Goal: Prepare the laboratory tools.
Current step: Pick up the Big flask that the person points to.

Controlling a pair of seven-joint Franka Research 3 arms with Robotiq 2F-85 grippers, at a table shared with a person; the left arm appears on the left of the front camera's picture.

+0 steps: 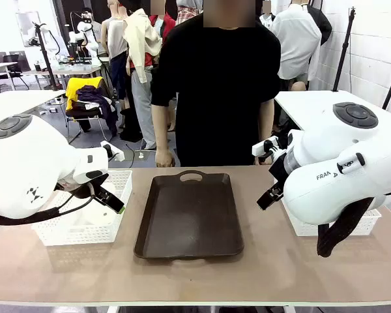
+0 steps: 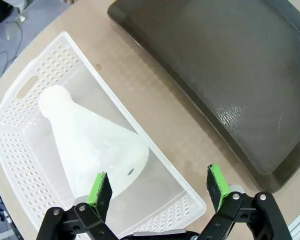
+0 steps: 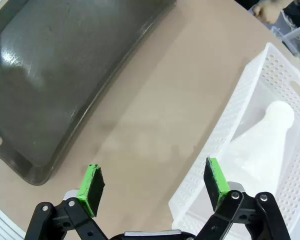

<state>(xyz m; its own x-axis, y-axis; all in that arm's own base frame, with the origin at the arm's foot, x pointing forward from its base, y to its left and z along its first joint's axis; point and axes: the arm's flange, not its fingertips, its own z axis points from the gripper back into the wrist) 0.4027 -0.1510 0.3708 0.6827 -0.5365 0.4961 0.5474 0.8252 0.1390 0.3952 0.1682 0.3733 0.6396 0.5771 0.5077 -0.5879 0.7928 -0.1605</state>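
The green pads of the left hand (image 2: 158, 189) are nearest in its wrist view. They stand spread wide with nothing between them, just above the near corner of a white mesh basket (image 2: 17, 155). Inside this basket one flask (image 2: 90, 145) seems to lie on its side, with the narrow neck toward about ten o'clock and the wide round base toward four o'clock, close under the left pad. The right hand (image 3: 152, 183) is also spread and empty. It hovers over the bare tan surface (image 3: 155, 115), and the second flask (image 3: 262, 145) lies in another mesh basket (image 3: 225, 140) at about two o'clock, its neck pointing to one o'clock. The dark brown tray (image 2: 230, 75), smooth, a little glossy and with a raised rim, lies between the baskets. Both flasks are frosted, translucent white and conical. I judge them light and stiff, probably plastic, but smooth enough to slip along the cone. The neck looks the safest place to pinch, because the body narrows there and the pads can close across it.
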